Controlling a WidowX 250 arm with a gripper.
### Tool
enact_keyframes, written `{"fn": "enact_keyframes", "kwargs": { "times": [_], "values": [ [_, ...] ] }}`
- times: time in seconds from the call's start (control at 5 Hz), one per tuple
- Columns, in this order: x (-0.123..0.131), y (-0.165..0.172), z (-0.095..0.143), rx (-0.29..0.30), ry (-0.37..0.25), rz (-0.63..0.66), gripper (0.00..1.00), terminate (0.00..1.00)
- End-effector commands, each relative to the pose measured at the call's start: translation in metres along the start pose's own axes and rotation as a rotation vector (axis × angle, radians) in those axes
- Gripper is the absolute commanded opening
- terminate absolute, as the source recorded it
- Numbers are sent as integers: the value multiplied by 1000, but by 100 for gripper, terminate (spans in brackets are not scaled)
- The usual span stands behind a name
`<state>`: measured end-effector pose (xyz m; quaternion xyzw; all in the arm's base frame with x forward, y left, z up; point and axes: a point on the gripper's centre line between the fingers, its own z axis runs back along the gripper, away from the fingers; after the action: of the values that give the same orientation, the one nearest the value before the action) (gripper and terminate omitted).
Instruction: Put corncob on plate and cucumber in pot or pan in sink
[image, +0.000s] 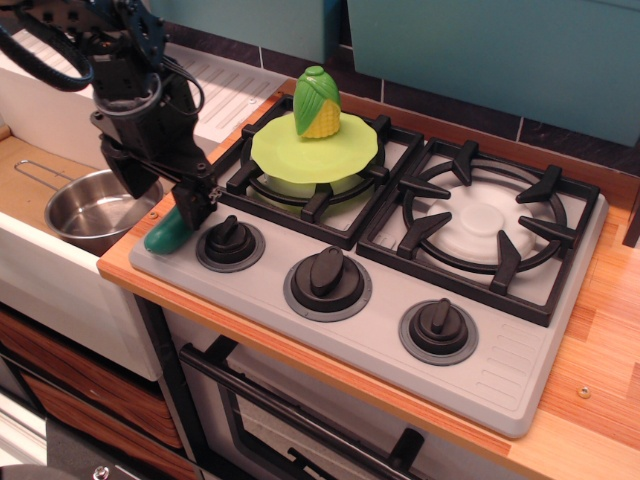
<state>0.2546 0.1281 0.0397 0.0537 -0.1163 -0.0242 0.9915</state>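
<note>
- The wooden tabletop (600, 330) carries a grey stove (400, 300) with two black burner grates and three black knobs (325, 275) along its front edge.
- To the left sits the white sink (60, 270), its ribbed drainboard (235, 85) running along the back.
- The black robot arm (110, 50) reaches down from the upper left over the stove's front-left corner.
- The lime-green plate (315, 150) lies on the left burner grate.
- The steel pot (95, 205) stands inside the sink, thin wire handle pointing back-left; nothing shows in it.
- The tool (160, 195) is low at the stove's left edge, its two dark fingers (195, 205) spread apart on either side of the cucumber's upper end; whether they press on it I cannot tell.
- The corncob (317, 103) stands upright on the plate, toward its back edge, pointed top up.
- The cucumber (165, 233) lies slanted on the stove's front-left corner, just left of the first knob, its upper end hidden behind the tool.
</note>
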Motion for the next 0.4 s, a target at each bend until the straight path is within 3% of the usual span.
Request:
{"fn": "enact_keyframes", "kwargs": {
  "times": [0.0,0.2],
  "values": [
    [3,5,2,8,-35,-10,100,0],
    [5,5,-3,-14,-44,-14,100,0]
  ]
}}
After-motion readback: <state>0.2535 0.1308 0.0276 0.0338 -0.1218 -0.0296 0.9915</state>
